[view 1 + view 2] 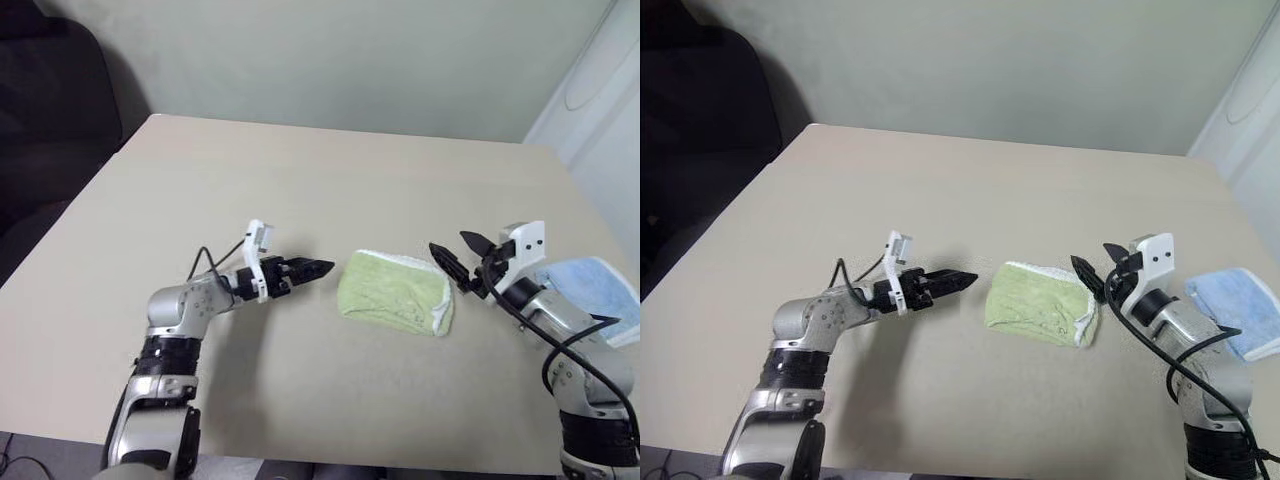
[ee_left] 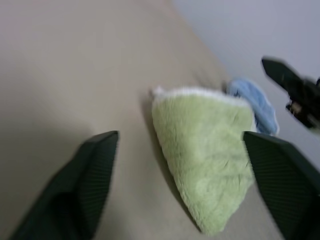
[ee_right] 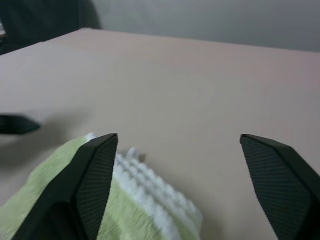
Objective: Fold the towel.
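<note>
The towel (image 1: 395, 292), light green with white edging, lies folded into a small bundle on the tan table (image 1: 300, 180), between my two grippers. Just off its left end my left gripper (image 1: 318, 268) points at it, open and holding nothing; the left wrist view has the towel (image 2: 202, 150) lying ahead of its spread fingers (image 2: 95, 175). By the towel's right end, a little above the table, my right gripper (image 1: 447, 240) is open and empty. The towel's white-edged corner (image 3: 150, 200) sits below and between its fingers (image 3: 95, 175).
A folded light blue cloth (image 1: 595, 290) lies near the table's right edge, behind my right arm. A dark chair (image 1: 50, 100) stands off the table's far left corner. A pale wall runs behind the table's far edge.
</note>
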